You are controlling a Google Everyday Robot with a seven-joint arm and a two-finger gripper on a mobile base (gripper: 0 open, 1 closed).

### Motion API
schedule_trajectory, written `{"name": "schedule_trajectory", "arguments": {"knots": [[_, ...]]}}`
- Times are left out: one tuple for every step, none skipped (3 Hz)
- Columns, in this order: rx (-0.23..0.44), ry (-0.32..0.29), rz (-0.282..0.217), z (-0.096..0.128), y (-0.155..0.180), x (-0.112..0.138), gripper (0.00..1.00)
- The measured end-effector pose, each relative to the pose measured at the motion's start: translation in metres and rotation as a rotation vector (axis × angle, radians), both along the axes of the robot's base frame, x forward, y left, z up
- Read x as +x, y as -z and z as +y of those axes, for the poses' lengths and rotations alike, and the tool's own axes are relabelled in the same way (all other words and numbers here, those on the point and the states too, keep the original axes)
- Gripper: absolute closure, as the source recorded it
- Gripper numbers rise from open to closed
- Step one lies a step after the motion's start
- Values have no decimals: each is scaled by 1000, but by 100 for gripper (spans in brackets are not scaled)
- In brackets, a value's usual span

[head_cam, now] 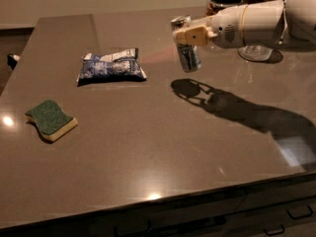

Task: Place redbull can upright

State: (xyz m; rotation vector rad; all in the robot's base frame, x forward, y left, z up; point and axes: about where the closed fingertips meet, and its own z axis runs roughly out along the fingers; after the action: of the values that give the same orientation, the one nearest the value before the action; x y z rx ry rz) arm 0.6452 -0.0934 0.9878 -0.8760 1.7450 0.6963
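Gripper (187, 35) is clamped on the can (189, 58) near its top end, right of the bag (111, 68). The can's long axis is near vertical, slightly tilted. Its base appears clear of the table (148, 152), directly below. Placement calls for a straight descent.

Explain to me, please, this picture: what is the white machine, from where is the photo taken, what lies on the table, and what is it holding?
The white machine is a robot arm reaching in from the right. There is one picture; the camera looks down on the brown table from above. At the arm's end, the gripper, a two-finger clamp, is shut on the redbull can, holding it nearly upright in the air above the table. On the table lie a blue and white snack bag and a green sponge.
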Motion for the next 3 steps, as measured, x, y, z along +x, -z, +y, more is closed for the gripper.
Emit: {"name": "schedule_trajectory", "arguments": {"knots": [[57, 27, -67, 2, 12, 0, 100], [125, 46, -120, 6, 21, -2, 100], [175, 55, -156, 7, 31, -3, 100]]}}
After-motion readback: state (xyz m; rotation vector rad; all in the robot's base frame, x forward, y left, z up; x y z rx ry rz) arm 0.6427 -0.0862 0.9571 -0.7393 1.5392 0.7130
